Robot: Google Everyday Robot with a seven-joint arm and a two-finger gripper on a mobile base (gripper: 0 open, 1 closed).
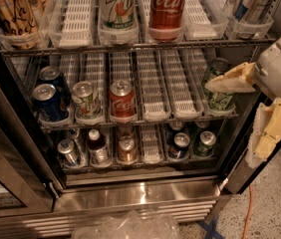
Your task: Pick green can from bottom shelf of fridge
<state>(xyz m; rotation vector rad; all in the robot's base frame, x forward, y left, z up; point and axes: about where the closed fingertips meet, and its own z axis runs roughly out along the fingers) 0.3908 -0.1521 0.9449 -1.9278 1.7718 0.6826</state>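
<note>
Fingers on the gripper spread wide, gripping nothing, parked up right by the middle rack; green can untouched at right end of bottom shelf, so basically whole grab left to do.

Speckled floor w/ orange cord, blue tape; tool at rt edge.

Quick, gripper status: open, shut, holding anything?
Gripper: open, holding nothing, at the right edge of the fridge, above the green can on the bottom shelf.
</note>
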